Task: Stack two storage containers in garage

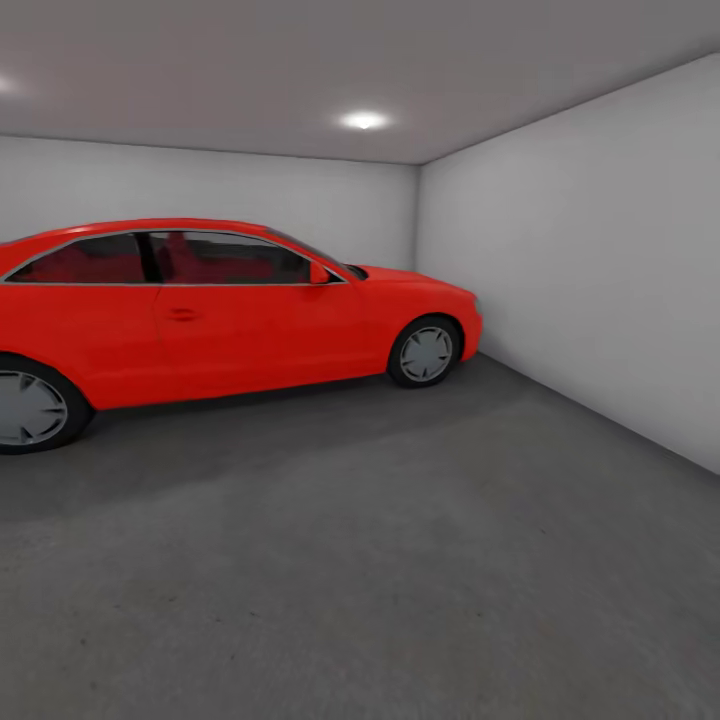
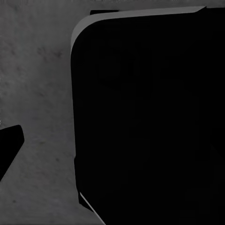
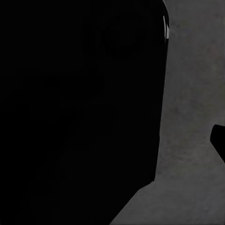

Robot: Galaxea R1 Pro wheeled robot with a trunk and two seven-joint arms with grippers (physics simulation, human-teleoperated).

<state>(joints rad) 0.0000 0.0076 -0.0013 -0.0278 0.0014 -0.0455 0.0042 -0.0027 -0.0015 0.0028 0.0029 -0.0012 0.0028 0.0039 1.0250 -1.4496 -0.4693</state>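
Garage floor [image 1: 400,560] lies bare beside the red car [image 1: 220,310]; set 1 container well clear; gripper states: cannot tell.

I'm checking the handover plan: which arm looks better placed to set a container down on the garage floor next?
Neither left nor right stands out. Both wrist views show a large black shape over the concrete floor; no container or fingertips can be made out, beside the red car.

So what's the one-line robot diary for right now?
place: garage | ahead: red car by grey wall | floor: concrete | bins: unseen | pincers: cannot tell
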